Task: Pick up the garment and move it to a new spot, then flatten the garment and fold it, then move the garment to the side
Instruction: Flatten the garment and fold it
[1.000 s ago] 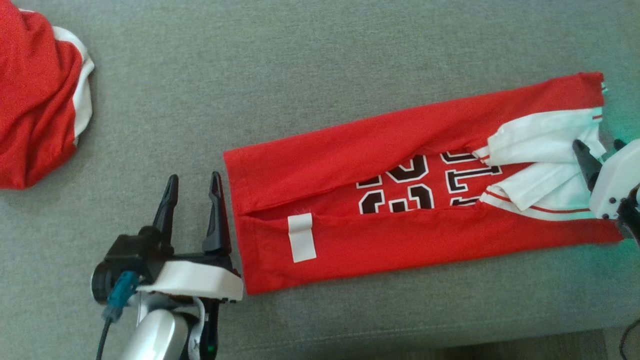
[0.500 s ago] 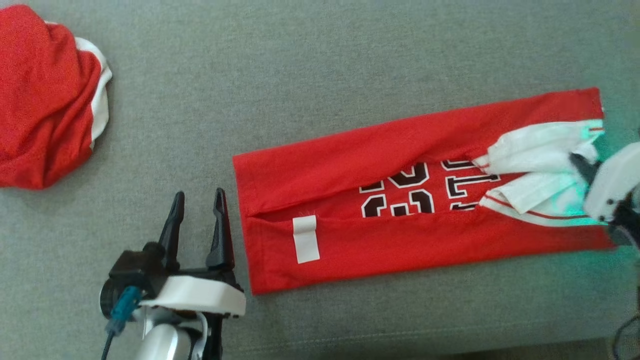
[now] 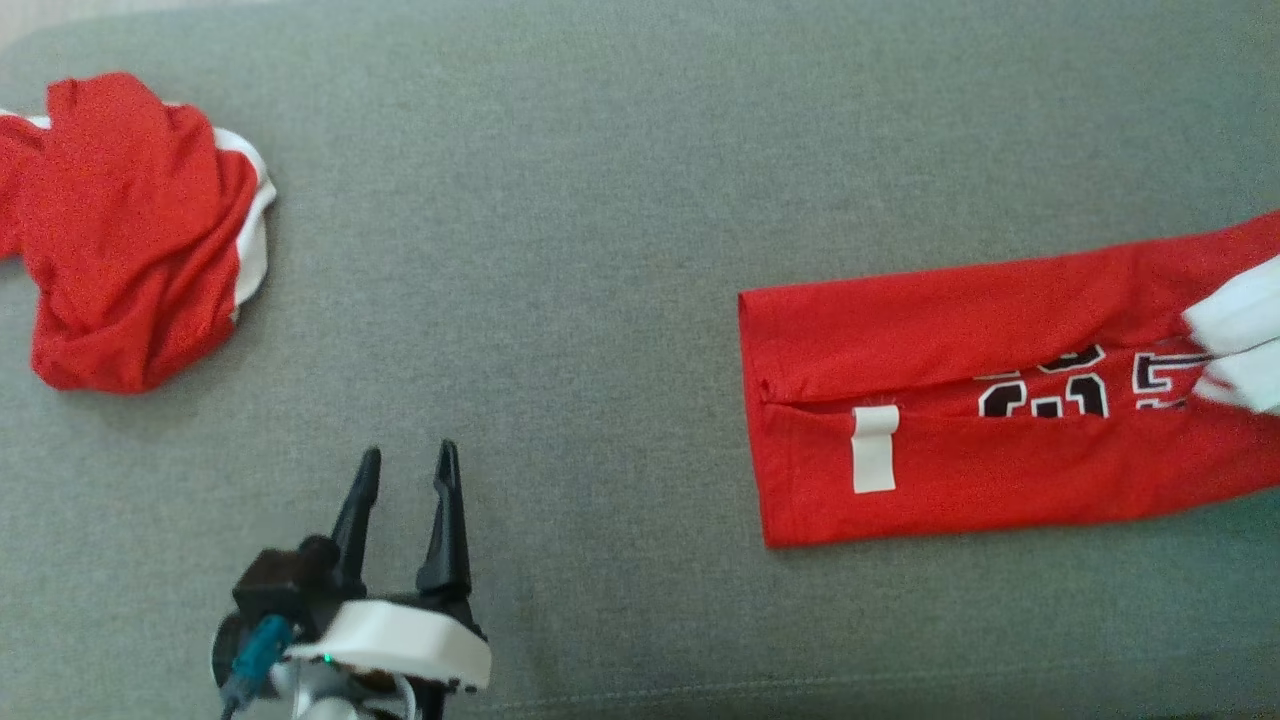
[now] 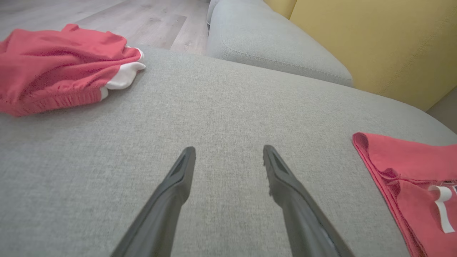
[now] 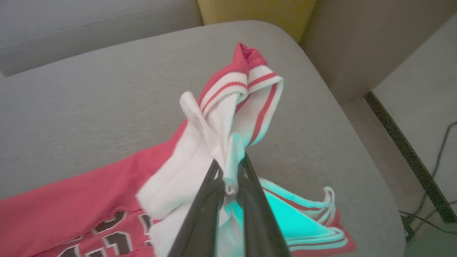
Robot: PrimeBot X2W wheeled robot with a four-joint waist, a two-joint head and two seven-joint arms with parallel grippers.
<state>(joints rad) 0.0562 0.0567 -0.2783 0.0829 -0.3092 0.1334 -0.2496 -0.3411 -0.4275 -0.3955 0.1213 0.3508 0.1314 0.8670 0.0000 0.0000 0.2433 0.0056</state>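
One long folded red jersey [image 3: 960,330] lies at the right edge of the head view on the grey cushion [image 3: 600,200]; the right gripper [image 5: 230,166] pinches its white striped end, lifted. The left gripper [image 3: 408,450], lower left, stands spread and empty. Another crumpled red garment [image 3: 130,230] sits upper left.

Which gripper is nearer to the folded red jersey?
Right. The right gripper is shut on the jersey at its white end; the left gripper is open, apart from its hem.
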